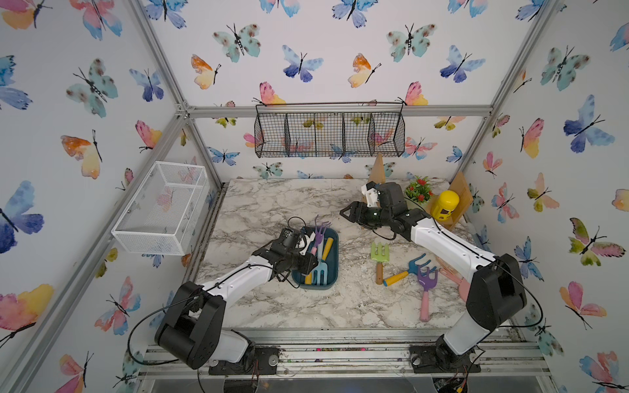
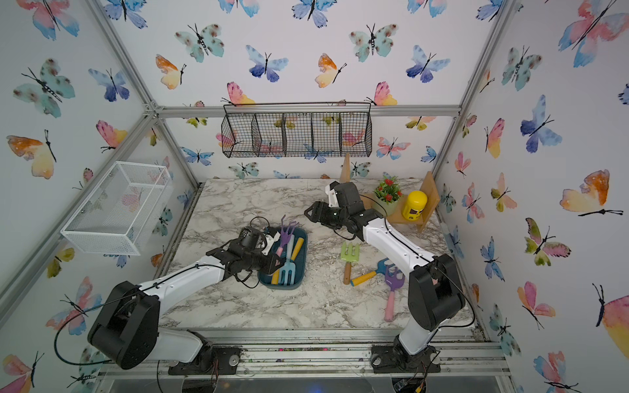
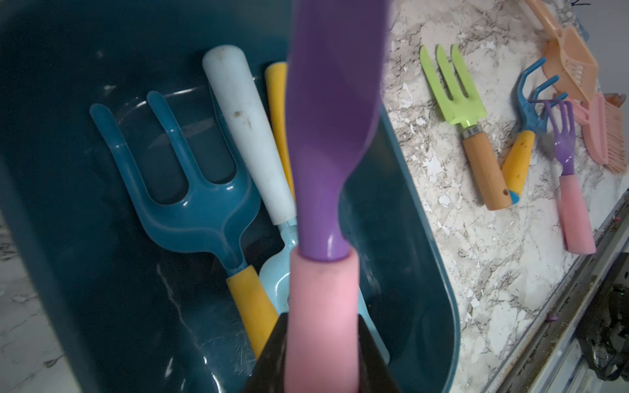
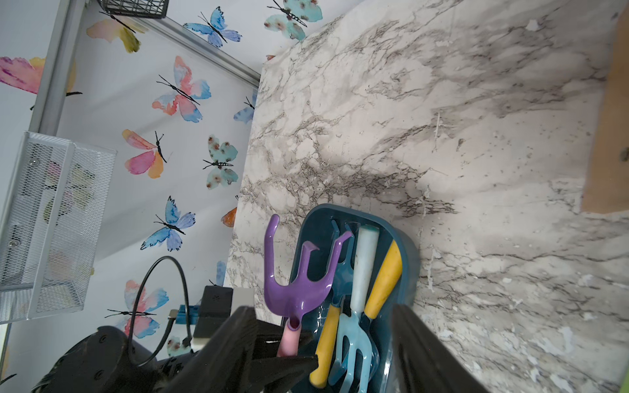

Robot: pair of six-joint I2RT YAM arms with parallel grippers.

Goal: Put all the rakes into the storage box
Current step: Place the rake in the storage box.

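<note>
Top views: my left claw [image 1: 312,253] is clamped on the pink handle of the purple rake [image 1: 320,230], held over the storage box [image 1: 335,262]. The rake's long axis runs along the box's length, with the head toward the far end. My right claw [image 1: 344,212] hangs well apart, over the back of the table [image 1: 272,306].

Left wrist: the handle sits between the jaws, with the box floor and other toy tools [image 3: 238,136] beneath.

Right wrist: those jaws stand wide and empty. One tine appears to be past the rim, so I'd nudge the rake inward before lowering.
</note>
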